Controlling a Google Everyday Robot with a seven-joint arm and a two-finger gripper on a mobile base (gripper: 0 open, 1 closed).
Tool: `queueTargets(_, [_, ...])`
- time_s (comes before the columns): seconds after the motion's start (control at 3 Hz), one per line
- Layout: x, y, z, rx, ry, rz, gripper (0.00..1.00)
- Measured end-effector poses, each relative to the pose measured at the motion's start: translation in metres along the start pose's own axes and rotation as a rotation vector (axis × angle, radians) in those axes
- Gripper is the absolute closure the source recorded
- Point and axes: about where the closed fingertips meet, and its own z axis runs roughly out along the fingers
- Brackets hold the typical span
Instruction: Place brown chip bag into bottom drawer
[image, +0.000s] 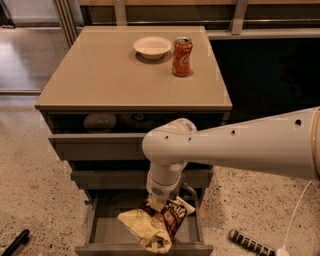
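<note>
Speckled floor; tan cabinet (110, 80), bowl (152, 46) and can (182, 56) on top. Drawer (105, 231) open, bag (142, 225) crumpled, over it. Gripper (159, 202) at the bag's top edge; hold cannot be told. Step: lower or release bag, which cannot be told. Next: let go if held, lift clear.

A single view looks steeply down from high in front of the grey-brown three-drawer cabinet (100, 147), facing its drawer fronts from near. Its beige flat surface (100, 75) fills the upper half; the pulled-out grey bottom drawer (102, 231) meets the lower edge. The white robot arm (240, 145) enters from the right, and its pincer (159, 201) hangs over that drawer.
</note>
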Motion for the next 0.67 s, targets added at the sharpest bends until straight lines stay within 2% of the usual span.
queueTargets(0.33, [0.000, 0.000, 0.000, 0.000, 0.000, 0.000, 1.00])
queueTargets(0.67, [0.001, -0.016, 0.000, 0.002, -0.013, 0.026, 1.00])
